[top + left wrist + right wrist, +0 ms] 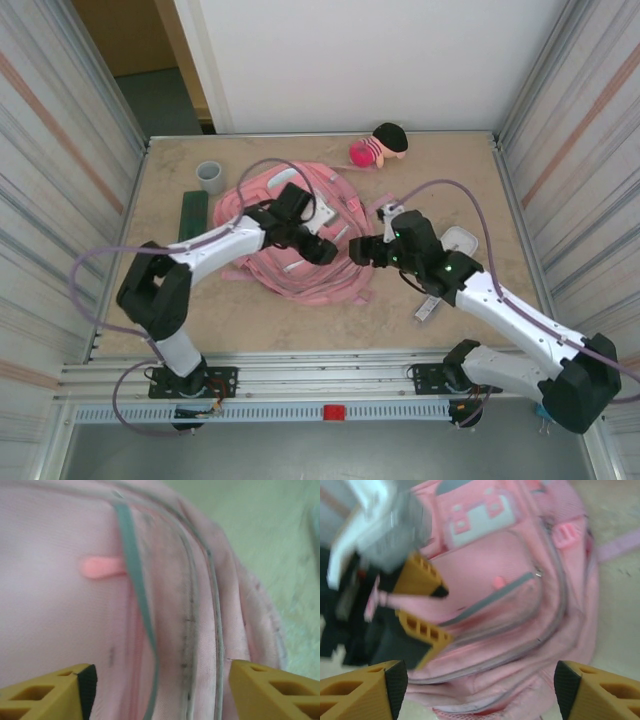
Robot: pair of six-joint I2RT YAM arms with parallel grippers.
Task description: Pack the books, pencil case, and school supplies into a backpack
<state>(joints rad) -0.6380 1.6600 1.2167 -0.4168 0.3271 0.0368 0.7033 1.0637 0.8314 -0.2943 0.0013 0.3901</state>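
From the top view, the pink backpack is seen lying flat in the middle of the bench, its front face upward. The left pincer is held over the pack's right part, and the right pincer just off the pack's right edge, the two facing each other closely. The dark green pencil case is laid on the bench beside the pack's left edge, outside it. A grey cup stands upright just behind the case, near the far left corner; what it holds cannot be told. A pink doll lies by the far edge. The white box rests right of the pack, partly covered by the right arm, its contents not discernible. The grey-white strip lies toward the near edge, beside that arm.

In the left wrist view, pink backpack fabric is seen very close, crossed by zip seams, with a pink zip pull lying on it. The left pincer is spread wide, with nothing gripped.

In the right wrist view, the backpack is shown with its front pocket zips drawn closed, so no contents can be made out. The left pincer is seen over the front pocket, its yellow fingers parted. The right pincer is likewise spread wide and holds nothing
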